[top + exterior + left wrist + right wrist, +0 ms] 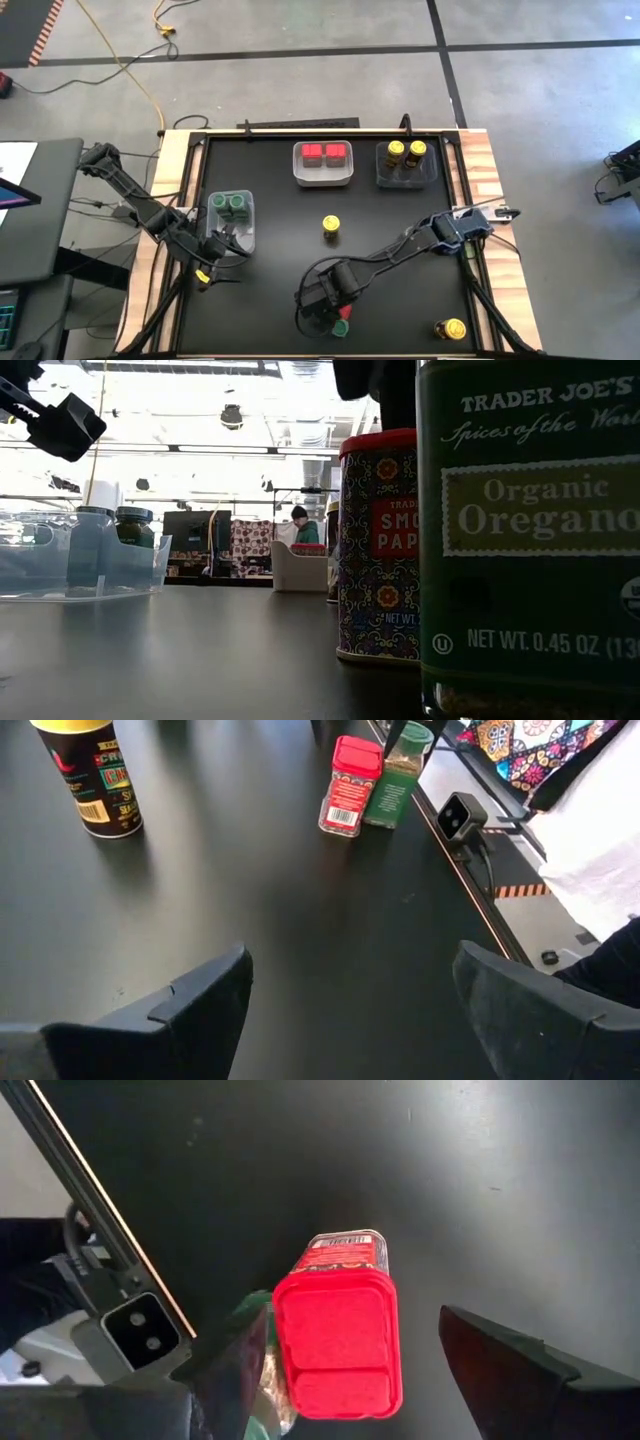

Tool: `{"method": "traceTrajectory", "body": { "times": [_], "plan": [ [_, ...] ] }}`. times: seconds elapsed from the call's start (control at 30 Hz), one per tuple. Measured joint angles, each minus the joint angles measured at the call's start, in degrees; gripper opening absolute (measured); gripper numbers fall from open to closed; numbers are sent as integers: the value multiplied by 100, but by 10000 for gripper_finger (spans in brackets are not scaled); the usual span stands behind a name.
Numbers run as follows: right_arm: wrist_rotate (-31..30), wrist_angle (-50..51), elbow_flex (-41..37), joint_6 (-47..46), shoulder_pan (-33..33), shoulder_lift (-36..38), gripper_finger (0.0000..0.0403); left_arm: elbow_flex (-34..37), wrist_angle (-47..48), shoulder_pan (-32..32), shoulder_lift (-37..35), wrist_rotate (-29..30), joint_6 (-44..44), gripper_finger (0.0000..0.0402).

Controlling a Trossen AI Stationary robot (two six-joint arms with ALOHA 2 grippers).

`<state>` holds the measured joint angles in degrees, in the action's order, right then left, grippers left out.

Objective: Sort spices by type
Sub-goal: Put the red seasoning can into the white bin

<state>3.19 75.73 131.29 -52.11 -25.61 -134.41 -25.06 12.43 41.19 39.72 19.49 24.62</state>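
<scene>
Hung directly above a red square-topped box [338,1342] at the table's near edge: right gripper [338,300], fingers spread to either side of the red lid, no contact visible. Stood upright on the black table [270,270], that box, with a green-lidded oregano jar [530,530] touching or just beside it. Loomed large in the low view, both of them, the box [378,545] slightly farther back. Sat alone near the front right corner: a yellow-lidded jar [451,328].

Hovered over the table's left side, beside the tray of green jars: left gripper [222,243], fingers wide apart and holding nothing. Seen past those fingers: the red box [350,785] and oregano jar together, and another yellow-lidded jar [88,775] off to one side.

Stood by itself mid-table: that same yellow-lidded jar [331,226]. Held two green-lidded jars [229,205]: a clear tray [248,230] at left. Farther back, two red boxes [323,153] in a centre tray [322,177] and two yellow-lidded jars [405,152] in a right tray [406,178].
</scene>
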Motion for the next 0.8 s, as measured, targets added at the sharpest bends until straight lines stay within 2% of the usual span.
{"method": "traceTrajectory", "body": {
  "times": [0.27, 0.8],
  "plan": [
    [174, -433, -222, 106, -13, 0, 320, 0, 24, 0, 0, -2, 26, 332],
    [226, -438, -217, 115, -17, -48, 320, 0, 20, 0, 0, -7, 68, 332]
  ]
}}
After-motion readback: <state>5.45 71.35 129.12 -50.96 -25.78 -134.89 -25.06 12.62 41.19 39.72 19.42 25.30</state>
